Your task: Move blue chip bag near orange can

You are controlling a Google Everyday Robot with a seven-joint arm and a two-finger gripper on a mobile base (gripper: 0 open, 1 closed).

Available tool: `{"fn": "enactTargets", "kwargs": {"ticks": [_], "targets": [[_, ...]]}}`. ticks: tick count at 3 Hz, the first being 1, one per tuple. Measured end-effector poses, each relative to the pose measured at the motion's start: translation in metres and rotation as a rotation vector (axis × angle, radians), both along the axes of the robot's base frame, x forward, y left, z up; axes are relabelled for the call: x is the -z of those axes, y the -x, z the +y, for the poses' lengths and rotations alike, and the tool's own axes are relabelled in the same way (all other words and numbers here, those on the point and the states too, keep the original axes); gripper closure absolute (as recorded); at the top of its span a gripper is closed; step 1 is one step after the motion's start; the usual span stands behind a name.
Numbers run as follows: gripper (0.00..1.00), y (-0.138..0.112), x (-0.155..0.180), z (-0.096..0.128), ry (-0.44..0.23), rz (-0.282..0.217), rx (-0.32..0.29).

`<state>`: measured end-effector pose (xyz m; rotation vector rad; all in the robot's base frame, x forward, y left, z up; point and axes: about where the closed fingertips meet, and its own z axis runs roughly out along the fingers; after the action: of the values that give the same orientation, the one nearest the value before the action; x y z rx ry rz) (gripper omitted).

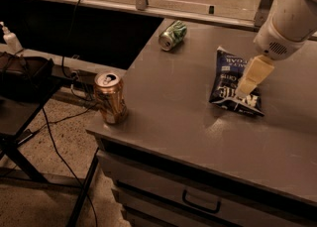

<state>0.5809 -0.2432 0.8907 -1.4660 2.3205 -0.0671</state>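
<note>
The blue chip bag [225, 80] lies flat on the grey table [173, 107], right of the middle. The orange can [110, 97] stands upright at the table's front left corner, well apart from the bag. My gripper [246, 86] hangs from the white arm at the upper right. It is low over the bag's right half and covers part of it. I cannot tell whether it touches the bag.
A green-and-white can [172, 35] lies on its side at the table's far left. A drawer with a handle [200, 202] is under the front edge. A black stand [20, 87] with a bottle [10, 40] and cables sits to the left.
</note>
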Motion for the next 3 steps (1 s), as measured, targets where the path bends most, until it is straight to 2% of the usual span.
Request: {"fn": "enactTargets", "kwargs": {"ticks": [1, 2, 3], "targets": [[0.17, -0.019, 0.038, -0.004, -0.029, 0.031, 0.063], [0.4, -0.027, 0.057, -0.006, -0.051, 0.056, 0.093], [0.7, -0.027, 0.052, -0.006, -0.051, 0.056, 0.093]]}}
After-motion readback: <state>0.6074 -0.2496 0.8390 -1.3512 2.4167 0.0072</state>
